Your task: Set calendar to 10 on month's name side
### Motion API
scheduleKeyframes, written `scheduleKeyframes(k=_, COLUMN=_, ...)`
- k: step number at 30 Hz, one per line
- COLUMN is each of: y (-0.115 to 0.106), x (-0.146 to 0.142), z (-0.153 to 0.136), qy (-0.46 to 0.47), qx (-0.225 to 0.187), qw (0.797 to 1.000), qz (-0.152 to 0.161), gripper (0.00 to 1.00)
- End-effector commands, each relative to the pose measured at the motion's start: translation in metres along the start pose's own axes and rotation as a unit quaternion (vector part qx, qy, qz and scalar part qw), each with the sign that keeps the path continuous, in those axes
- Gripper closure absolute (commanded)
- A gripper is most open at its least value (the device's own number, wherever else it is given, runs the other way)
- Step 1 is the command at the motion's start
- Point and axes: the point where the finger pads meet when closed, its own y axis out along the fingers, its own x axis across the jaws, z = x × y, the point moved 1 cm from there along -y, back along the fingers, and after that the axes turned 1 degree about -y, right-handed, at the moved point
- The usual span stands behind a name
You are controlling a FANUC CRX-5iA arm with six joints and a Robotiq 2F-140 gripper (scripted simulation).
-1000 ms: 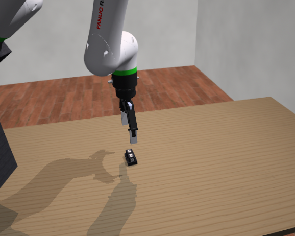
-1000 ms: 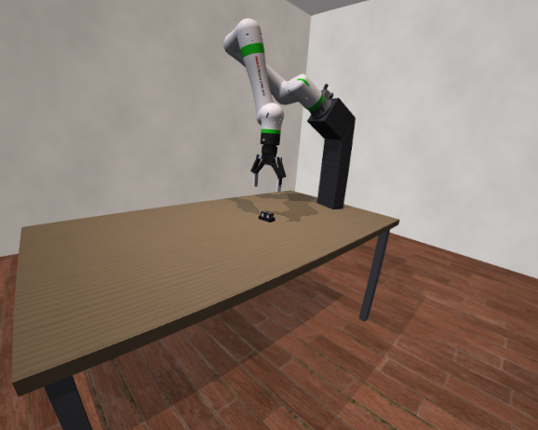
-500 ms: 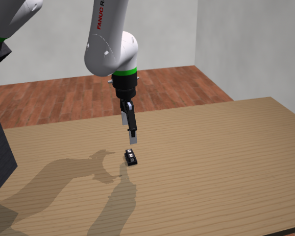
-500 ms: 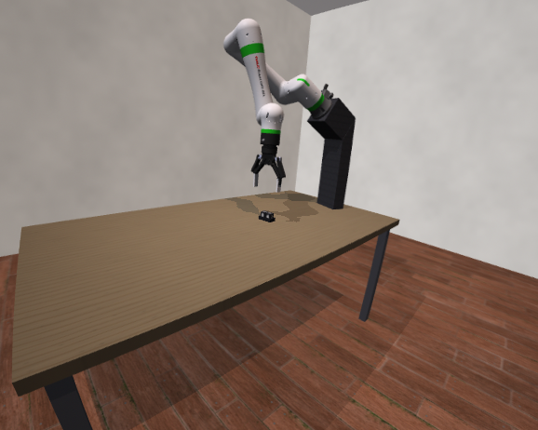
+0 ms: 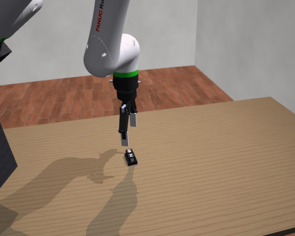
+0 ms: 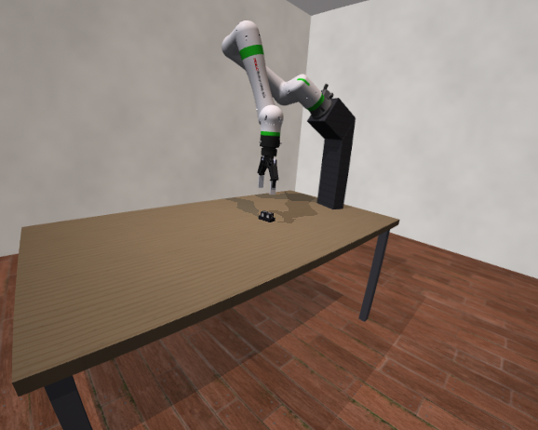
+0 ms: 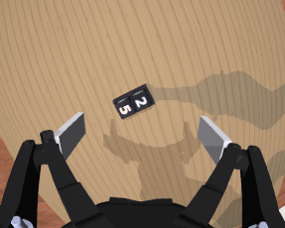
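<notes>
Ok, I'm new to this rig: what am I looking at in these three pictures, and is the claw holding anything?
It is one white robot arm mounted on a dark pedestal at the far corner of a wooden table. One picture looks down across the table from near the pedestal, one shows the whole room from outside, and one looks down from the wrist between the fingers. The gripper hangs above the table, open and holding nothing. Below it lies the small black calendar: a tray with two number cubes. From the wrist their top faces show 5 and 2; the month-name side cannot be made out.
</notes>
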Motion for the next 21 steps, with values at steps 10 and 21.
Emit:
scheduleKeyframes(k=10, y=0.009, x=0.000, z=0.000, qy=0.226, qx=0.004, qw=0.974, qz=0.011, gripper=0.00)
scheduleKeyframes(k=21, y=0.017, x=-0.001, z=0.000, qy=0.395, qx=0.002, qw=0.919, qz=0.011, gripper=0.00)
